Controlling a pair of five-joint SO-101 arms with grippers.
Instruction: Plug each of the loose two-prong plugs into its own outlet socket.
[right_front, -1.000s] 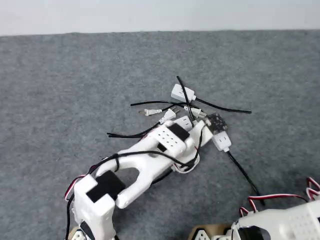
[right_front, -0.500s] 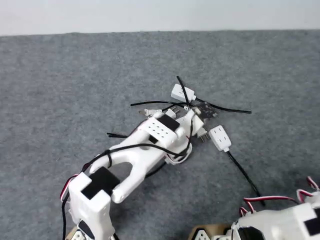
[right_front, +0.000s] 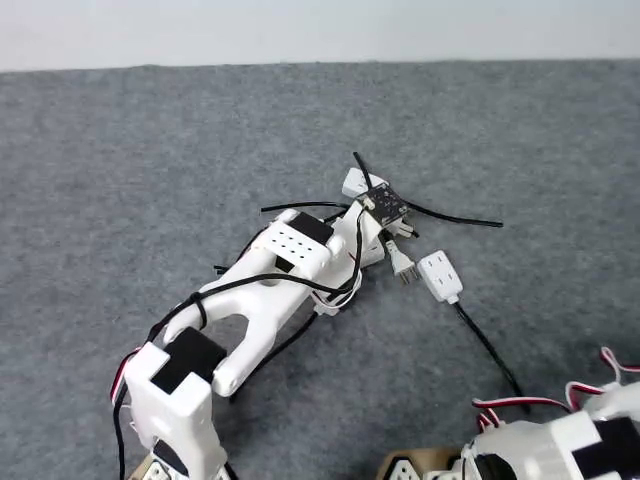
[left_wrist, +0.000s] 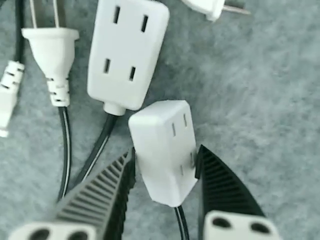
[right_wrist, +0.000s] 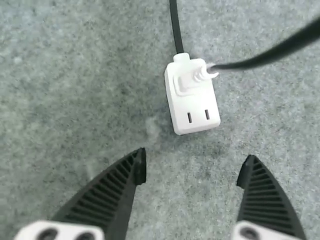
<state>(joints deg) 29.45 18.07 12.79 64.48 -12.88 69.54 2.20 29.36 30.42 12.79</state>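
Nearest, at the front edge of the grey table (right_front: 120, 160), the right arm (right_front: 560, 450) sits low in the corner. Its end effector (right_wrist: 195, 157) is released: the two dark fingers (right_wrist: 117, 192) are wide apart above the bare cover and touch nothing. A little beyond them lies a white outlet socket (right_wrist: 192, 97), with two slots facing the fingers and a black cord (right_wrist: 174, 25) leaving its far end. A blurred dark cable ends in a white plug seated in the socket's far half.

Further in, the left arm (right_front: 270, 275) stretches from the front-left corner to the middle of the table. Its end effector (left_wrist: 165, 155) is clenched on a small outlet block (left_wrist: 162, 135). One finger presses each side of the white body, and a thin cord comes out of the block's near end between the fingers. Whether the block rests on the table or is lifted, I cannot tell. In the high view a loose two-prong plug (right_front: 400, 263) lies just beside this arm's tip, on the side toward the right arm.

Just beyond the held block lies a four-slot outlet (left_wrist: 125, 50), flat on the table, and its black cord runs back past the block. Beside it a white plug (left_wrist: 50, 45) lies with both prongs pointing away. Farther off, another plug (left_wrist: 212, 7) lies apart from them.
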